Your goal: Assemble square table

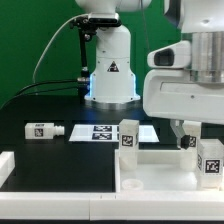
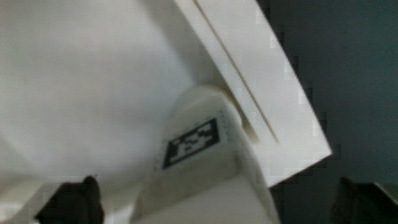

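Observation:
The white square table top (image 1: 160, 170) lies at the front on the exterior view's right, rim up. One tagged white leg (image 1: 128, 135) stands at its far left corner and another (image 1: 210, 160) at its right side. A third leg (image 1: 45, 129) lies on the black table to the left. My gripper (image 1: 188, 130) hangs over the top's near right corner, open. In the wrist view a tagged leg (image 2: 192, 143) stands in the corner of the table top (image 2: 89, 90), beside the rim. It sits between my dark fingertips (image 2: 75, 200), and neither touches it; the gripper (image 2: 219, 205) is open.
The marker board (image 1: 105, 131) lies flat behind the table top. The robot's white base (image 1: 110, 70) stands at the back centre. A plain white bar (image 1: 10, 165) sits at the front left edge.

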